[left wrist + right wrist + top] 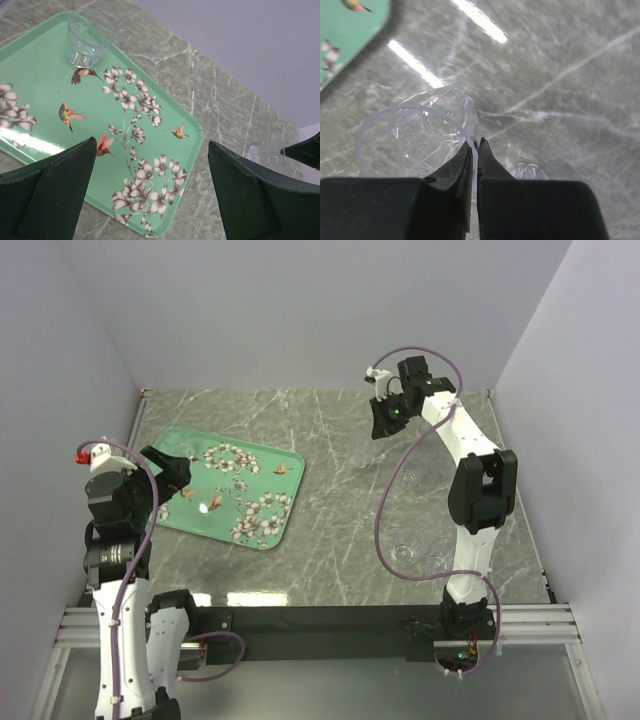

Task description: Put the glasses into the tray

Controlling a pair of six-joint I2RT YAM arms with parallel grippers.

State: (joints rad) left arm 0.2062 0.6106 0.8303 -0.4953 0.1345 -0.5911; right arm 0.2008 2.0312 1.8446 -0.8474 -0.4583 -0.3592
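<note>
The mint-green tray point(262, 495) with blossoms lies at the left of the table; it also shows in the left wrist view point(45, 75). One clear glass point(87, 37) stands upright in the tray's far corner. My left gripper point(152, 200) hovers open and empty above the tray's left edge. My right gripper point(477, 147) is shut on the rim of another clear glass point(427, 130) and holds it tilted above the table, right of the tray. In the top view the right gripper point(383, 423) is raised at the back centre. The held glass also shows in the left wrist view point(270, 152).
More clear glasses stand on the grey marble table near the right arm's base point(405, 553); one shows below the held glass point(527, 171). White walls close the table on three sides. A tray corner point(350, 30) shows in the right wrist view.
</note>
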